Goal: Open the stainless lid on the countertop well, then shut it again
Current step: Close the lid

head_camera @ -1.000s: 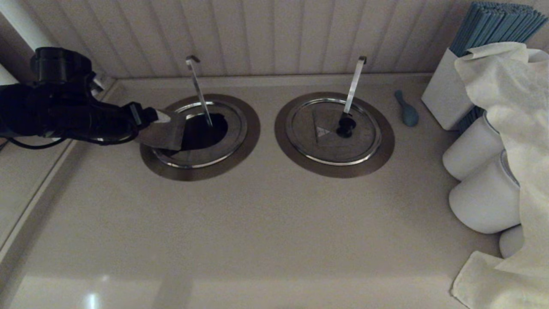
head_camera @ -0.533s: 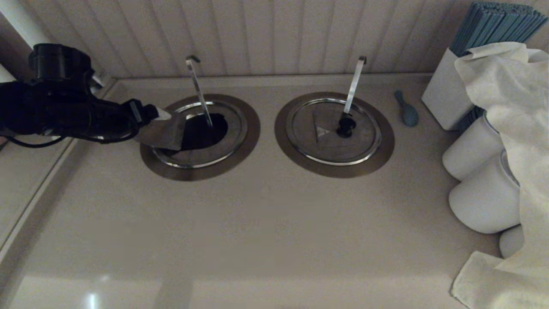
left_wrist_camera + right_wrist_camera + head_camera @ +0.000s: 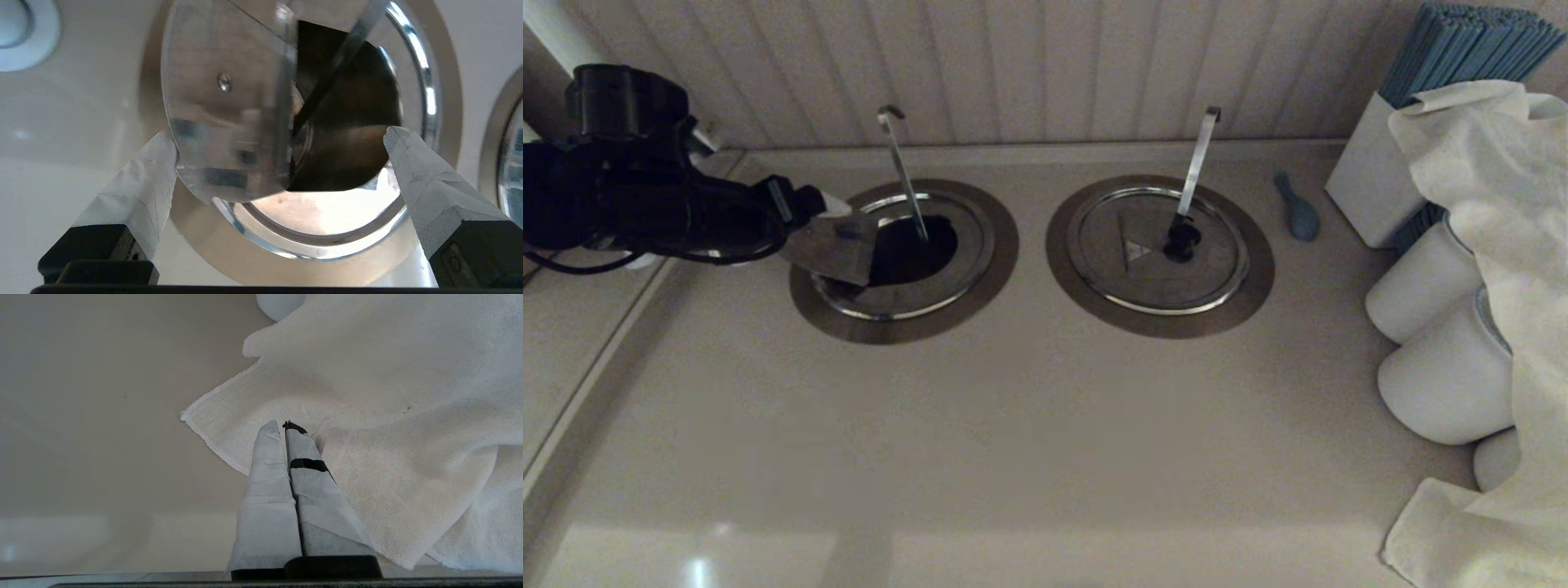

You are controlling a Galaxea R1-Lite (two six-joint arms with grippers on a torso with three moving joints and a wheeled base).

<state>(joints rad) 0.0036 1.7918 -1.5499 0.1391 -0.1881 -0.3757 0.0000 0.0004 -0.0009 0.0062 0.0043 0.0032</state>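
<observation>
The stainless lid (image 3: 907, 298) sits on the left countertop well (image 3: 992, 269). Its folding section (image 3: 837, 249) is swung up, baring the dark hole (image 3: 915, 245). The thin hook-tipped handle (image 3: 900, 167) rises out of that hole. My left gripper (image 3: 837, 220) reaches in from the left at the raised flap. In the left wrist view the left gripper (image 3: 280, 136) is open, and one taped finger (image 3: 159, 163) touches the edge of the flap (image 3: 224, 102). The other finger (image 3: 408, 159) hangs over the rim. My right gripper (image 3: 284, 426) is shut and parked above a white cloth (image 3: 388, 416).
The twin lid (image 3: 1160, 253) with its pale flat handle (image 3: 1197, 159) lies closed to the right. A blue spoon (image 3: 1298, 214), a white box of blue straws (image 3: 1372, 188), white cups (image 3: 1445, 376) and a draped cloth (image 3: 1503, 245) crowd the right side. The panelled wall stands close behind.
My left arm has drifted slightly left and upward. The folding section stays raised at about the same angle.
</observation>
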